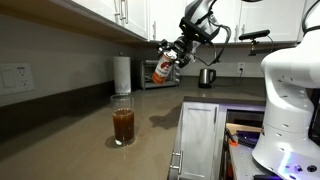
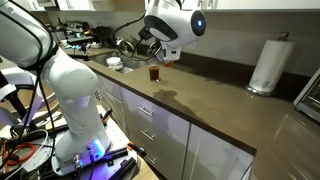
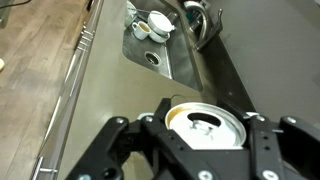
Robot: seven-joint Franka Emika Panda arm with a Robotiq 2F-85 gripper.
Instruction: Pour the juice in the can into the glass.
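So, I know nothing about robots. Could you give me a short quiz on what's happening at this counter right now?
1. True or false: the glass on the counter already has dark juice in it.
2. What are the fingers closed on? A) a spoon B) the can C) a sponge
3. Fill in the word: the can is held in the air, not upright but ____.
Key: 1 true; 2 B; 3 tilted.
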